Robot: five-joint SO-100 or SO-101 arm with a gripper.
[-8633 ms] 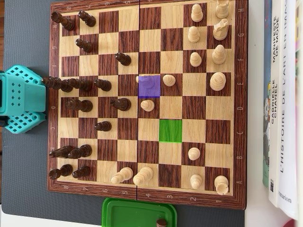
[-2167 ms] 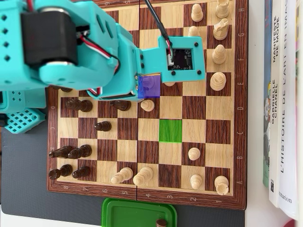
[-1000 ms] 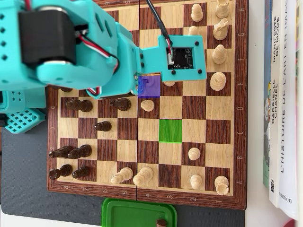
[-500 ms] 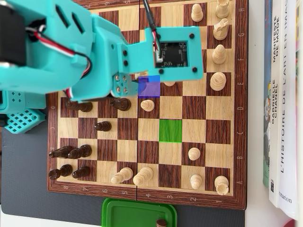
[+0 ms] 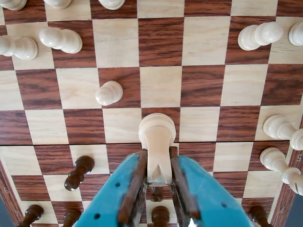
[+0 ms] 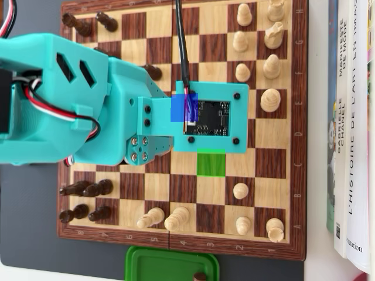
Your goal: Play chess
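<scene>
In the wrist view, a light wooden chess piece [image 5: 156, 142] is clamped between the brown fingers [image 5: 136, 187] of the turquoise gripper [image 5: 157, 182], its rounded base projecting ahead of the fingertips above the chessboard [image 5: 161, 42]. A light pawn [image 5: 109, 92] is seen ahead and to the left of the gripper, and a dark pawn [image 5: 79, 172] lies just to its left. In the overhead view, the arm [image 6: 88, 111] covers the board's middle, beside a green-marked square [image 6: 211, 164].

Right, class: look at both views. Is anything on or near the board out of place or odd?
Yes. The end effector holds a light piece off its square, and a dark piece sits off the board in the green tray.
</scene>
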